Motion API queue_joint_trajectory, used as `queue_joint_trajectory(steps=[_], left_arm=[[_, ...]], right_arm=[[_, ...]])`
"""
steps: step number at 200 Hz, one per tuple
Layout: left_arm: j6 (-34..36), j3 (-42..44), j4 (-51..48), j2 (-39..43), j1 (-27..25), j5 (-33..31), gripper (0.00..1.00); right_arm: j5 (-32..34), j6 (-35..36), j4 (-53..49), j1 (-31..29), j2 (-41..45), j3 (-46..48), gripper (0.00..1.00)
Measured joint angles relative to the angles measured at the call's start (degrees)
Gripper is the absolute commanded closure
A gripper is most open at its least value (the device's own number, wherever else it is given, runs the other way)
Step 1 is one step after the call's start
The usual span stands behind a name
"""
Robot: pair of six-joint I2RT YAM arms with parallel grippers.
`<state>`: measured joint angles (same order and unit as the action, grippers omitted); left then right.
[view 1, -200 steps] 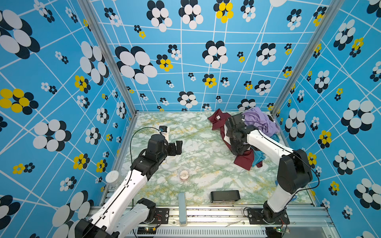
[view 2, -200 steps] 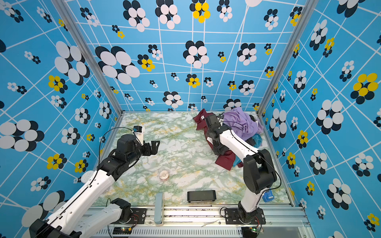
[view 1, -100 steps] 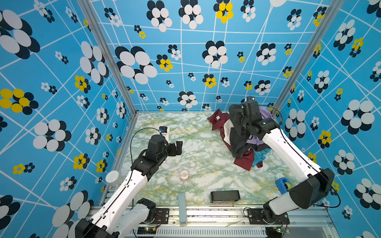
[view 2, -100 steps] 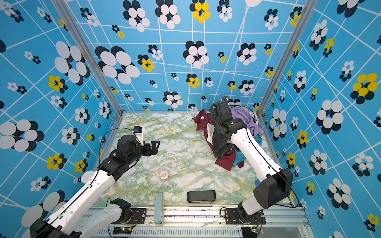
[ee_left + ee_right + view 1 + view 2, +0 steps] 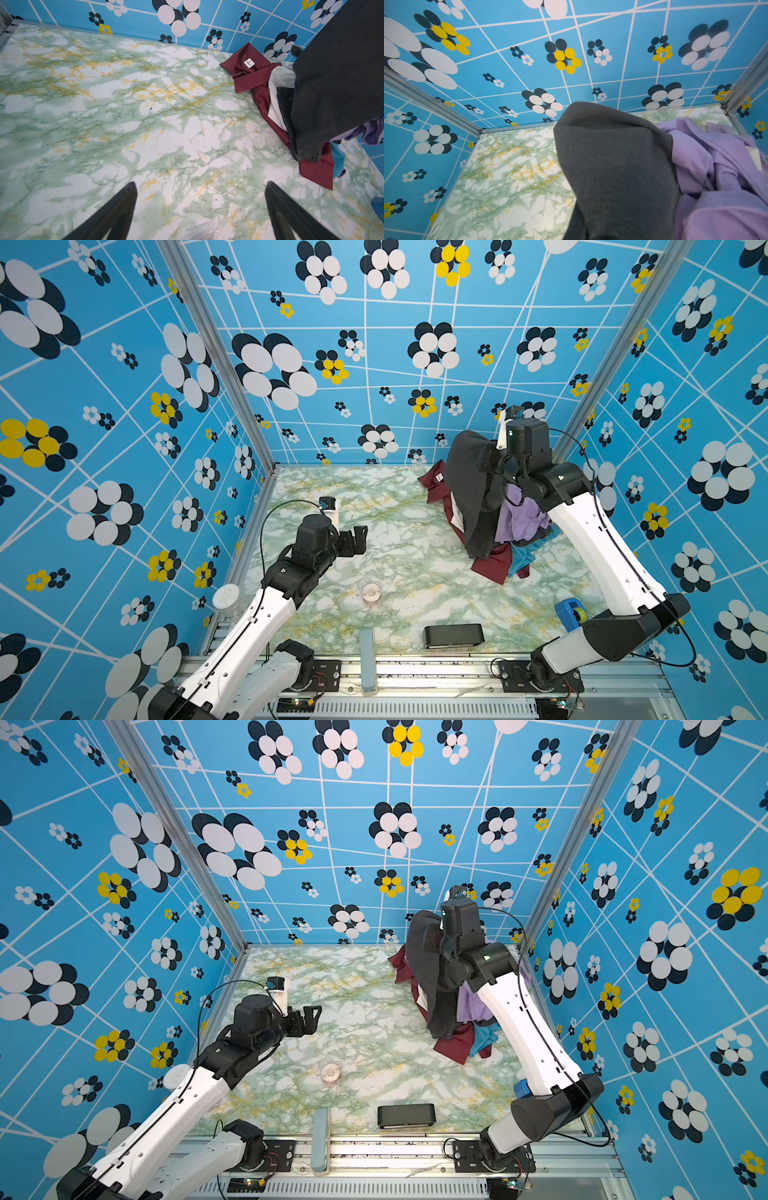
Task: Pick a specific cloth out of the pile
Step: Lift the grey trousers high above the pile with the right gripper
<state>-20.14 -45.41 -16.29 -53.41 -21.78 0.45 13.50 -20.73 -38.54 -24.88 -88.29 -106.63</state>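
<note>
Charcoal fabric cloth [image 5: 469,489] hangs over the garment pile [image 5: 521,522] at the worktop's [image 5: 395,510] far right corner, pinched by closed right fingers [image 5: 485,459]; left fingers [image 5: 116,212] spread wide, empty.

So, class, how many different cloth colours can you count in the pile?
5: charcoal cloth hanging highest; maroon shirt spread underneath; cream-white piece tucked against it; lavender garment beside the charcoal; teal cloth at the near edge. More may be hidden.

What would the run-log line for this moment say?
right gripper: shut on cloth, hanging above pile, lower end touching it | left gripper: open, empty, over table
</note>
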Motion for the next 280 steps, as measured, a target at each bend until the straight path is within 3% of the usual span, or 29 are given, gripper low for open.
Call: queue_joint_trajectory(steps=[107, 158, 219, 280], left_arm=[[-0.04, 0.04, 0.0, 0.85, -0.02, -0.02, 0.03], [-0.04, 0.39, 0.02, 1.38, -0.07, -0.04, 0.03], [-0.04, 0.39, 0.02, 1.38, -0.07, -0.07, 0.03], [-0.02, 0.39, 0.0, 1.38, -0.07, -0.66, 0.03]], right_arm=[[-6.93, 0.2, -1.29, -0.39, -0.31, -8.7, 1.0], [-11.37, 1.16, 0.66, -0.39, -3.85, -20.15, 1.0], [-13.11, 7.96, 3.78, -0.11, -10.32, -36.46, 1.0], [-17.44, 7.76, 8.85, 7.28, -18.82, -47.74, 1.0]])
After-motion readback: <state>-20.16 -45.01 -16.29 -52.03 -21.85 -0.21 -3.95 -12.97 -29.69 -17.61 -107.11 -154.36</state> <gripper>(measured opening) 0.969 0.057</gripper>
